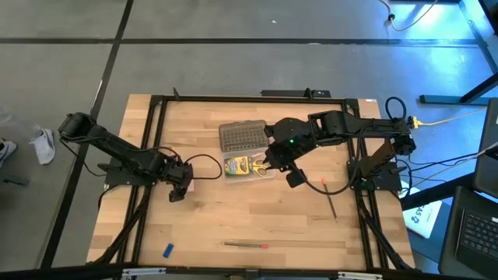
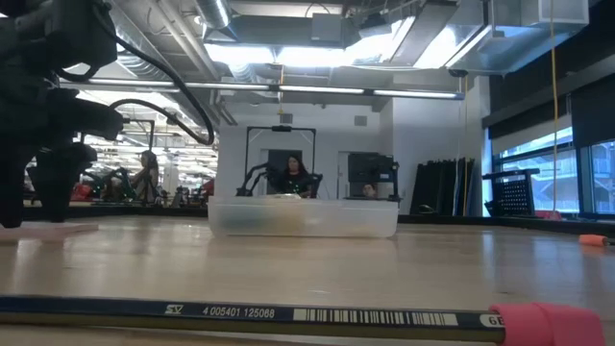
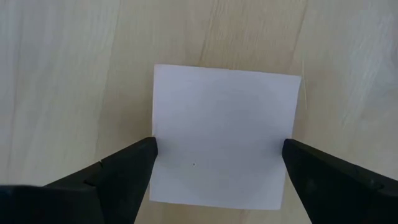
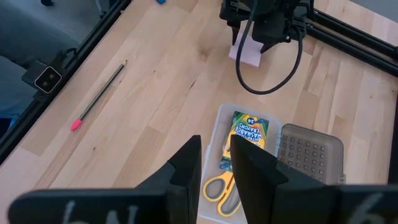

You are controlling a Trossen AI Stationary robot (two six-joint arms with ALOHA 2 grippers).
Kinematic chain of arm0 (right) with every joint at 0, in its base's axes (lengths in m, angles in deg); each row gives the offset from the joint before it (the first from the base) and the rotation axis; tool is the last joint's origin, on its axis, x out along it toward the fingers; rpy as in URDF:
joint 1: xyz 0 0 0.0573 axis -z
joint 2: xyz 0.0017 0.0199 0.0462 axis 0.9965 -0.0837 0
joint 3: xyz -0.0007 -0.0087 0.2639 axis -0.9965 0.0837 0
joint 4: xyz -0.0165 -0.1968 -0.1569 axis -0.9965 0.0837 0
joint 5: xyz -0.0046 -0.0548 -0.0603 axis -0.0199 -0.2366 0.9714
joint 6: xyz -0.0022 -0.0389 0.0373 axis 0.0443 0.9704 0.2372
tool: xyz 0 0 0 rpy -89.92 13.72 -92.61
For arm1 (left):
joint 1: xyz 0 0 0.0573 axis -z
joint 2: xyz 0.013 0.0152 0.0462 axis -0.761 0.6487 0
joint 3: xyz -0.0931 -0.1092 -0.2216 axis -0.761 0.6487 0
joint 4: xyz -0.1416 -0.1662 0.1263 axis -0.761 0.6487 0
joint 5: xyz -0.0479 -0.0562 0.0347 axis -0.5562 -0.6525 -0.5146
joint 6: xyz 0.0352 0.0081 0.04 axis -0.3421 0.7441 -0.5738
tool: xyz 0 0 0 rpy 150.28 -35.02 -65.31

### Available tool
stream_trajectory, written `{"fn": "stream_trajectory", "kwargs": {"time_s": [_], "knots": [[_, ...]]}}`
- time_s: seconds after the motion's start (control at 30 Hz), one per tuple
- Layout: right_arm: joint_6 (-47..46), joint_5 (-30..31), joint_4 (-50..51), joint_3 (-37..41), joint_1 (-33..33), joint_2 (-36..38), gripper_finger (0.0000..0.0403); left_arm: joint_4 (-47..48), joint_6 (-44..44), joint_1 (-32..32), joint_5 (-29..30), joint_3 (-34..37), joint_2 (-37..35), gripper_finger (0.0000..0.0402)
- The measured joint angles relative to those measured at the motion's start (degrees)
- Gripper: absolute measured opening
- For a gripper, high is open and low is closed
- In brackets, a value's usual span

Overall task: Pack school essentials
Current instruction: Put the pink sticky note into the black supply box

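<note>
The pink square notepad [image 3: 224, 130] lies flat on the table left of centre [image 1: 191, 185]. My left gripper [image 3: 219, 149] is open and points down over it, one fingertip at each of two opposite edges. My right gripper [image 4: 216, 146] hovers right of the clear case [image 1: 227, 177], its fingers a narrow gap apart with nothing between them. In the case lie the green-yellow crayon box [image 4: 249, 130] and the yellow-handled scissors [image 4: 222, 186]. One pencil [image 1: 331, 201] lies right of my right gripper [image 1: 294, 179], and another [image 1: 245, 244] lies near the near edge. The blue eraser [image 1: 167, 250] sits at the near left. My left gripper comes at the notepad from above, with its fingertips [image 3: 146, 155] at two opposite edges of the pad. I cannot tell whether they touch it. The notepad [image 2: 48, 231] rests flat on the table.
The grey studded lid [image 1: 243, 136] lies just beyond the case toward the far edge. A black frame rail [image 1: 148, 155] runs around the tabletop. Cables trail from both arms onto the wood. Bare wood shows between the case and the near pencil [image 2: 240, 312].
</note>
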Motion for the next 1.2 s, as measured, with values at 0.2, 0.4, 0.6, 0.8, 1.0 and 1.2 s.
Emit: {"fn": "stream_trajectory", "kwargs": {"time_s": [0.2, 0.4, 0.6, 0.8, 1.0, 1.2], "knots": [[0.0, 0.0, 0.0, 0.0, 0.0, 0.0, 0.0088, -0.11, 0.02, 0.0, -0.04, 0.0, 0.04, 0.0359], [0.0, 0.0, 0.0, 0.0, 0.02, 0.0, 0.0088, -0.12, -0.28, -0.02, 0.43, 0.04, 0.07, 0.0395], [0.0, 0.0, -0.02, 0.0, 0.0, 0.0, 0.0088, 0.61, -1.49, -0.02, 3.31, 0.15, 0.12, 0.0399], [0.0, 0.0, -0.02, 0.0, 0.02, 0.0, 0.0088, 0.58, -2.35, -0.02, 3.82, 0.15, 0.11, 0.0399], [0.0, 0.0, -0.03, 0.0, 0.01, 0.0, 0.0088, 1.17, -1.97, 0.02, 5.08, 0.11, 0.09, 0.0399], [-0.02, 0.0, -0.04, 0.0, 0.0, 0.0, 0.0088, 1.4, -0.98, 0.0, 5.31, 0.09, 0.09, 0.0397]]}}
